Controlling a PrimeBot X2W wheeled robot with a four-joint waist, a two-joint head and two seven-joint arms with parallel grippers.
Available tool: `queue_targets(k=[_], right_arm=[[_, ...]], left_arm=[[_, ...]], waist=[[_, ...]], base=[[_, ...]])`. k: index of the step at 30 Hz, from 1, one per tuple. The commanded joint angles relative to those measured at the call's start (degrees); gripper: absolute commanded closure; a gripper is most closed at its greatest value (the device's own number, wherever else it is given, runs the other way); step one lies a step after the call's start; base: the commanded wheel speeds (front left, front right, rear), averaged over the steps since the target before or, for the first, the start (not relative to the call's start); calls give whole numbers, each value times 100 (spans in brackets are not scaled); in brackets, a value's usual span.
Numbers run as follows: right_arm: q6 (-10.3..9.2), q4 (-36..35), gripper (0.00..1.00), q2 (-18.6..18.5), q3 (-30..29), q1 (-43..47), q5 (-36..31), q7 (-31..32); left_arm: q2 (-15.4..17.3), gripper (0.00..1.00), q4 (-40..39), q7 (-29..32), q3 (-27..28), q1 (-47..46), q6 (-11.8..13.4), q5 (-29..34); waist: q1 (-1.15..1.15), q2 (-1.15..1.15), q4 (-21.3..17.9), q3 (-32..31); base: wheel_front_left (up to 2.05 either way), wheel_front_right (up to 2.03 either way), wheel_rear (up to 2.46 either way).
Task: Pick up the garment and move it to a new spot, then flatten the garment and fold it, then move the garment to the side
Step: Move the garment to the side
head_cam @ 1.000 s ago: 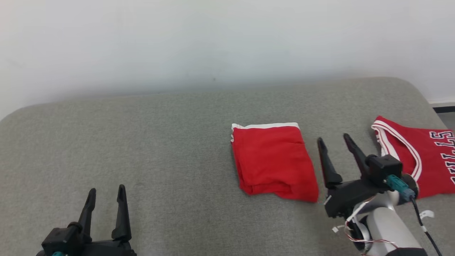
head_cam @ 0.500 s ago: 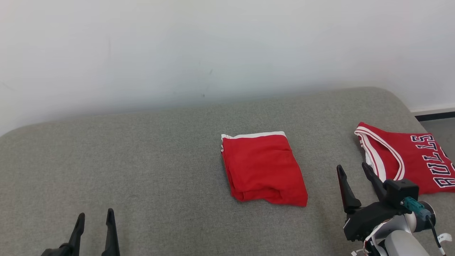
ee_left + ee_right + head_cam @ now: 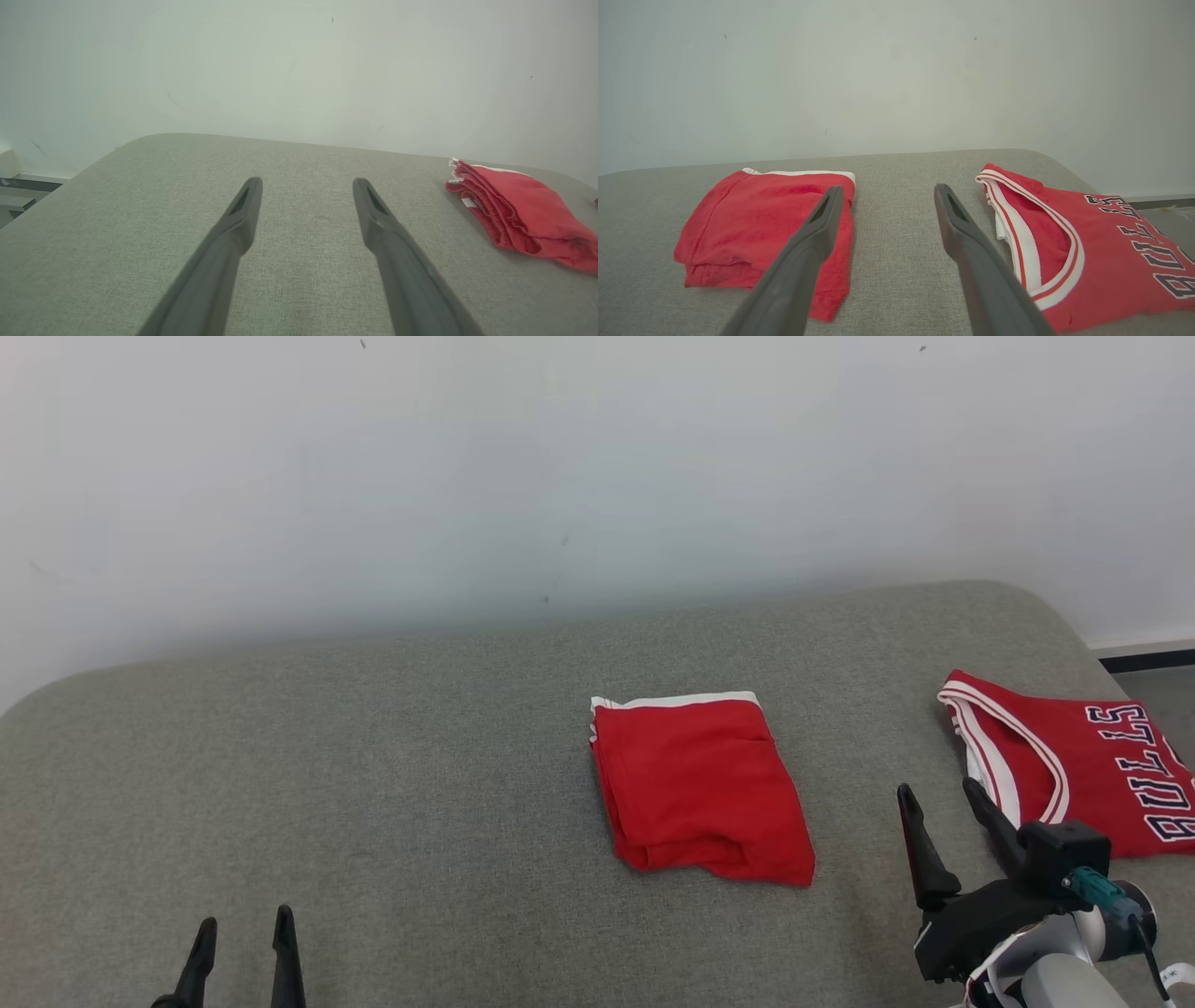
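Both arms have drawn back: the right end effector [image 3: 936, 788], released, now sits clear of the folded red garment [image 3: 700, 789] just to its left. The left end effector [image 3: 245, 919] gapes empty too. Folding looks finished; shifting it aside seemingly remains.

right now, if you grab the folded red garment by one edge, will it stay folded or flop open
The folded red garment looks thin and creased, so it would probably sag. Its layers lie loose at the side; lifted by one edge it would likely fall open. On the grey cloth-covered table a push might bunch it.
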Motion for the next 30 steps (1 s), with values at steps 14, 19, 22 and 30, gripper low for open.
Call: queue_targets(k=[14, 19, 22, 30], right_arm=[[-17, 45, 0, 67, -103, 46, -120, 12], [-17, 107, 0, 68, -178, -114, -149, 174], [-17, 183, 0, 79, -183, -348, -112, 469], [-17, 671, 0, -47, -71, -1471, 170, 1554]], left_arm=[[-9, 0, -74, 0, -58, 75, 70, 50], [-13, 0, -109, 0, -138, 107, 96, 42], [-12, 0, -123, 0, -187, 80, 109, -12], [-15, 0, -250, 0, -387, -298, 70, 9]], waist=[[0, 0, 42, 39], [0, 0, 138, 85], [0, 0, 245, 162], [0, 0, 738, 728]], base=[[0, 0, 0], [0, 0, 0], [0, 0, 0], [0, 0, 0]])
